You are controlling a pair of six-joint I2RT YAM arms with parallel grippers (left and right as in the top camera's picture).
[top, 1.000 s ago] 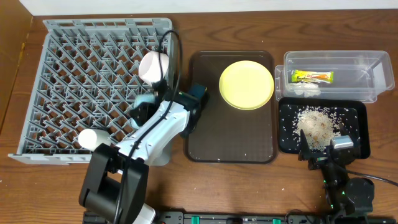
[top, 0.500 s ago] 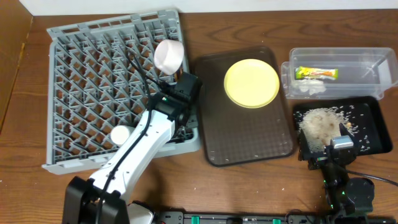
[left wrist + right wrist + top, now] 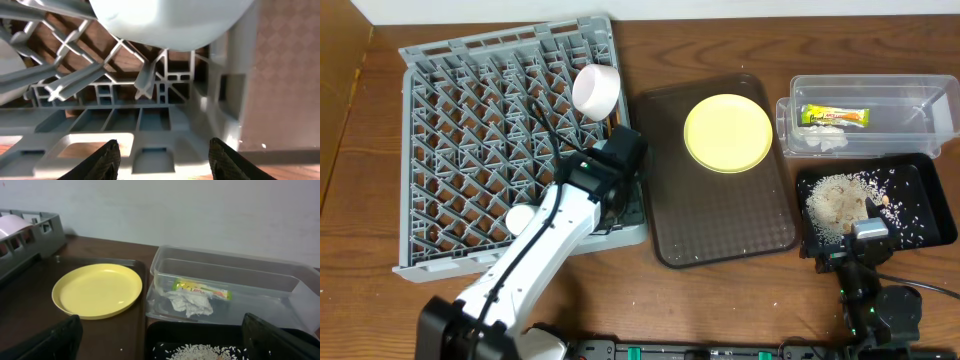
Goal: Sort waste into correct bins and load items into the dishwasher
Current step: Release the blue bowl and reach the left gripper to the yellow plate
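Observation:
The grey dishwasher rack (image 3: 470,140) lies skewed at the left. A white bowl (image 3: 595,90) rests on its side near the rack's right rim, and a white cup (image 3: 520,216) sits near its front. My left gripper (image 3: 616,160) hangs over the rack's right front corner (image 3: 220,90), open, fingers (image 3: 107,161) astride the rim without clamping it; a pale blue bowl (image 3: 165,20) lies just ahead. The yellow plate (image 3: 728,133) sits on the brown tray (image 3: 720,215). Wrapper (image 3: 833,116) and tissue (image 3: 815,142) lie in the clear tub (image 3: 910,100). Rice (image 3: 832,200) covers part of the black tray (image 3: 920,210). My right gripper (image 3: 165,347) is open.
The brown tray presses against the rack's right side. The tub and black tray crowd the table's right edge. My right gripper (image 3: 848,245) sits at the black tray's front edge. A white wall borders the table at the back.
The rack has swung counterclockwise and slid right, and the brown tray and both bins have shifted right with it. My left gripper moved toward the rack's right corner and widened.

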